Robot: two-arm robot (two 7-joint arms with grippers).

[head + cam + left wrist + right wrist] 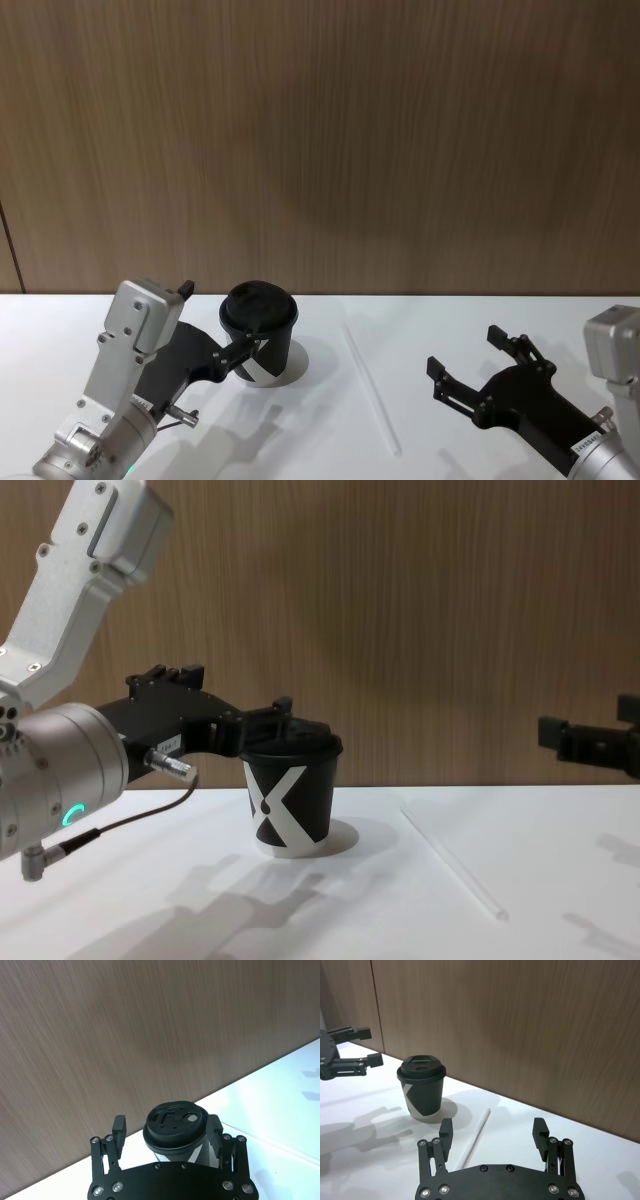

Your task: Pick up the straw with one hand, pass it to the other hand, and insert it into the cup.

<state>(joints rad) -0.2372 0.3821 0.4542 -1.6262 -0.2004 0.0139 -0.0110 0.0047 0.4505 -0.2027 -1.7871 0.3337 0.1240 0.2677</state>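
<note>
The black cup [262, 332] with a white X and a domed lid stands upright on the white table, seen from the side in the chest view [290, 800]. The white straw [372, 390] lies flat on the table to the cup's right, alone. My left gripper [220, 328] is open and points at the cup from the left; the lid [175, 1121] shows between its fingers [119, 1131], a little way off. To the right of the straw, my right gripper [463, 350] hangs open and holds nothing. The straw [476, 1136] lies ahead of its fingers [540, 1135], and the cup [422, 1087] stands beyond.
A brown wood-grain wall [320, 140] closes off the back of the table [520, 315]. The left arm's cable [130, 820] dangles beside the cup. Bare white surface lies between the straw and the right gripper.
</note>
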